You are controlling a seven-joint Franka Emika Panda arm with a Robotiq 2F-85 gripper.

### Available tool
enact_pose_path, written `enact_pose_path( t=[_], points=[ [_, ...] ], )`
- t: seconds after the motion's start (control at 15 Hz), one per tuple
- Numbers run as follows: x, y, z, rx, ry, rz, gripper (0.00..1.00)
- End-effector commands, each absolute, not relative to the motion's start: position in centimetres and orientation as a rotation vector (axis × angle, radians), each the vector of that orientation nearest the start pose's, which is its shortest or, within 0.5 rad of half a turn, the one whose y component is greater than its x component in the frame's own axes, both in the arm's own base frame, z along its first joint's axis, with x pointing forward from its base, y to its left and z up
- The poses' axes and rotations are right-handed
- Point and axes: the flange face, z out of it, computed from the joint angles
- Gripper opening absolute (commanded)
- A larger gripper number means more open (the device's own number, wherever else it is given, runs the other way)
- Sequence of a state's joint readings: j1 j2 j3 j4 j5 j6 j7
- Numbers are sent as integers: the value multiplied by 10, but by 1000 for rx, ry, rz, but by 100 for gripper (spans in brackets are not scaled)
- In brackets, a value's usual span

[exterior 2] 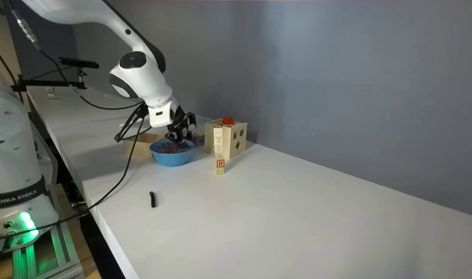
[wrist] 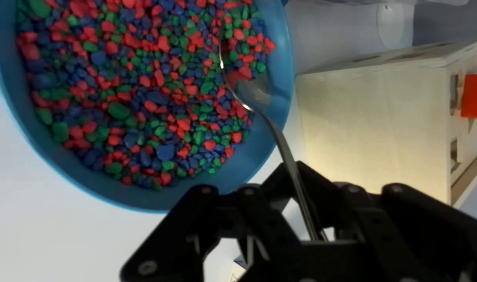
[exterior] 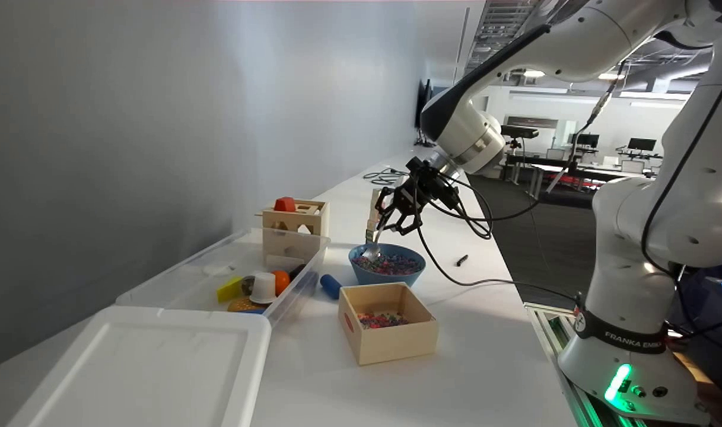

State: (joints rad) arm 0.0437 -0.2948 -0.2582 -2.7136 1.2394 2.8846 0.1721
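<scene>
My gripper is shut on the thin handle of a metal spoon, which slants down into a blue bowl. Small red, green and blue pebbles fill much of the bowl. Some pebbles cover the far part of the spoon's scoop, while its near part shows bare metal beside the bowl's wall. In an exterior view the gripper hangs just above the rim, with the spoon reaching into the bowl. Another exterior view has the gripper over the bowl, the spoon hidden there.
A wooden box holding some pebbles stands close to the bowl. Nearby are a shape-sorter cube, a tall block tower, a blue cylinder and a clear bin of toys. A cable loops across the table.
</scene>
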Motion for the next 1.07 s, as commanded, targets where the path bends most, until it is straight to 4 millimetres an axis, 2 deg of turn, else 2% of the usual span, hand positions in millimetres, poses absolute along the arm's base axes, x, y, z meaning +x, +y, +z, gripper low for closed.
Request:
enact_pose_path(
  t=[0.0,0.4,1.0],
  points=[
    [379,-136,342,-1730,1704,-468,2],
    [378,-139,334,-1703,1606,-377,2],
    [373,-157,331,-1627,1499,-271,2]
  ],
)
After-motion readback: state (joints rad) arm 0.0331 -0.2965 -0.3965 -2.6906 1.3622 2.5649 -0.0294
